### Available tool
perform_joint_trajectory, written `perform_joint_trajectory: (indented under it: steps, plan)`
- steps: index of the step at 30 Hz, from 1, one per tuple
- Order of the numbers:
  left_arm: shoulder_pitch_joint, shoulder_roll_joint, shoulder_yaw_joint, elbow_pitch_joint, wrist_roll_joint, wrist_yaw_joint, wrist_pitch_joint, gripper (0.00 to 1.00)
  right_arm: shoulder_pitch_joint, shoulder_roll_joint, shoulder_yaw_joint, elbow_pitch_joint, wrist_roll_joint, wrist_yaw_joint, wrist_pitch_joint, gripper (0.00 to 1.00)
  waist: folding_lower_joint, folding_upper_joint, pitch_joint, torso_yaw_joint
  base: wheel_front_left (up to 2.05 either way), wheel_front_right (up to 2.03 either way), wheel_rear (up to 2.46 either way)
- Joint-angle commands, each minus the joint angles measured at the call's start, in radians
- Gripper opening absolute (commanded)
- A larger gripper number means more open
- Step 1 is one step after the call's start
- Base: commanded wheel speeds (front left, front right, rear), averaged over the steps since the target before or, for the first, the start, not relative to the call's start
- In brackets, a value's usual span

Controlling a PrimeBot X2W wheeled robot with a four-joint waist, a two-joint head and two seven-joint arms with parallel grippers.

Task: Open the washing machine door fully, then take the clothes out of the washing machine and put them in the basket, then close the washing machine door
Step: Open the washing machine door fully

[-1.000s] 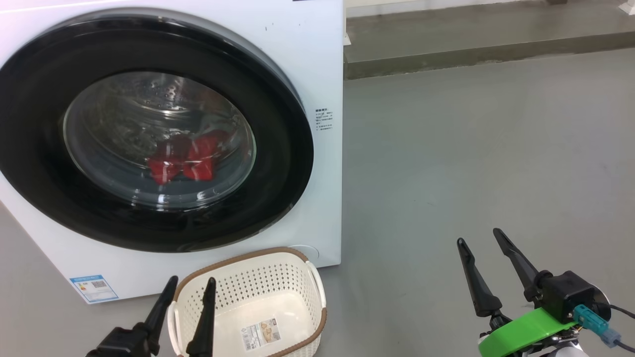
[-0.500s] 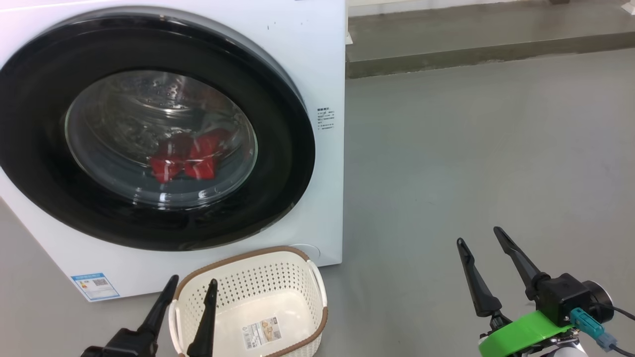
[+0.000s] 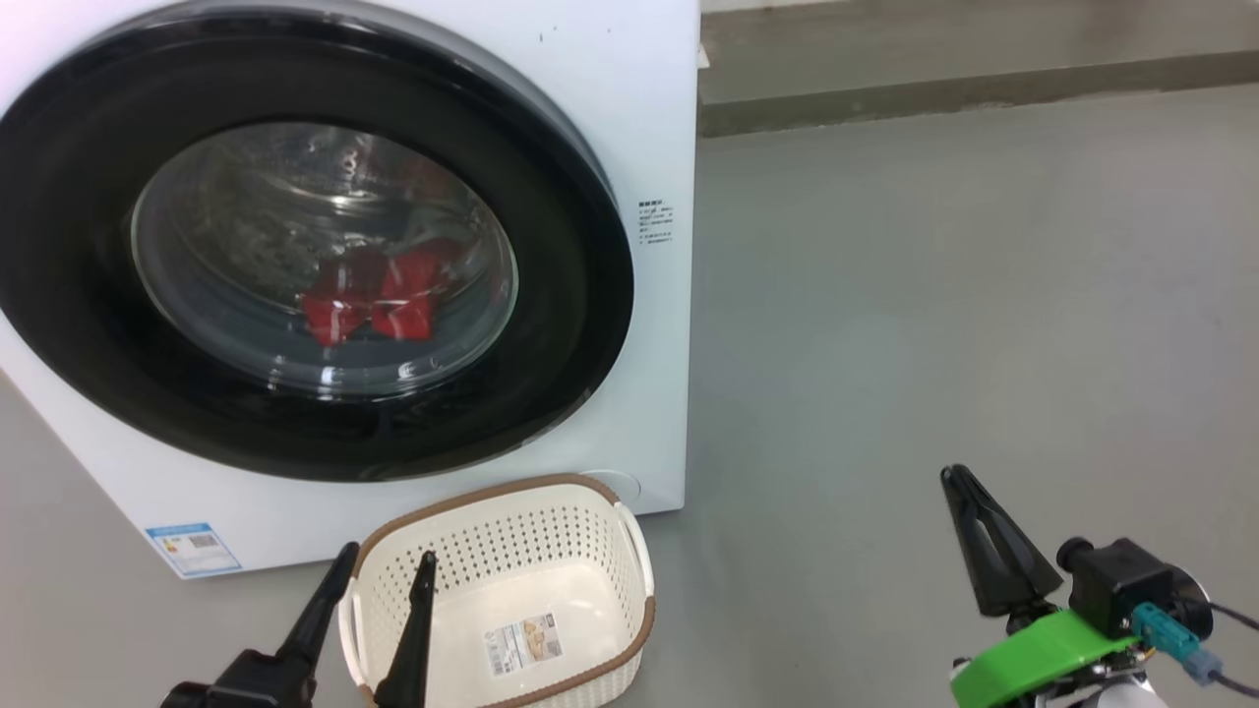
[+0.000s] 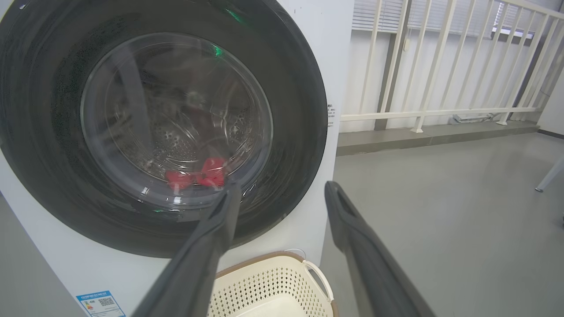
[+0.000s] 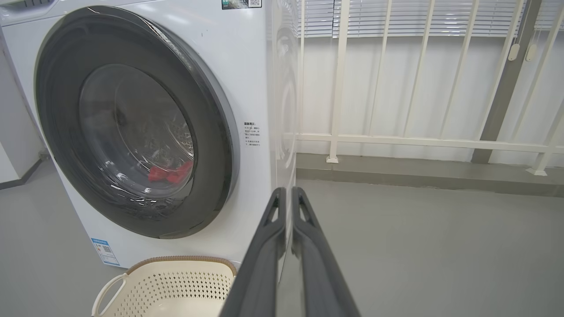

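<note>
Washing machine door point(image 3: 580, 324) is closed, flat against the front of the washing machine point(image 3: 629, 98). The clothes point(image 3: 374, 300), red, lie low in the drum behind the glass. The basket point(image 3: 492, 489) sits on the floor point(image 3: 934, 295) just in front of the machine, near its lower right corner, w/ a label sticker point(image 3: 523, 639) on its bottom.

Left hand point(image 3: 388, 553) is low at the basket's near-left rim, fingers apart (in its wrist view they point toward the door's lower right rim). Right hand point(image 3: 954, 476) is well apart to the right, over bare floor, fingers pressed together. Blue label point(image 3: 194, 549) is at the machine's lower left. White railing point(image 5: 396, 141) stands behind the machine.
</note>
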Motion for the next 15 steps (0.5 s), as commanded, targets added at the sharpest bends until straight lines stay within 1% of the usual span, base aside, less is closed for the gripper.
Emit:
perform_joint_trajectory:
  steps: [1,7,12,15]
  plan:
    - [-0.033,0.013,0.029,-0.029,0.009,-0.006,-0.012,1.0,-0.06,-0.013,0.018,-0.019,0.005,-0.001,-0.006,0.0,-0.0001,0.0,0.01,0.008,0.0,0.0,0.0]
    - [-0.041,0.002,0.065,-0.034,0.003,-0.005,-0.012,1.0,-0.093,-0.013,0.017,0.011,0.059,-0.001,-0.006,0.0,-0.0001,0.0,0.043,0.032,0.0,0.0,0.0]
    - [-0.053,-0.005,0.097,-0.04,0.016,-0.004,-0.012,1.0,-0.142,-0.021,0.054,0.063,0.155,-0.001,-0.006,0.0,-0.0001,0.0,0.075,0.052,0.0,0.0,0.0]
    - [-0.053,-0.007,0.101,-0.055,0.027,-0.005,-0.012,1.0,-0.184,-0.045,0.087,0.098,0.192,-0.001,-0.006,0.0,-0.0001,0.0,0.094,0.062,0.0,0.0,0.0]
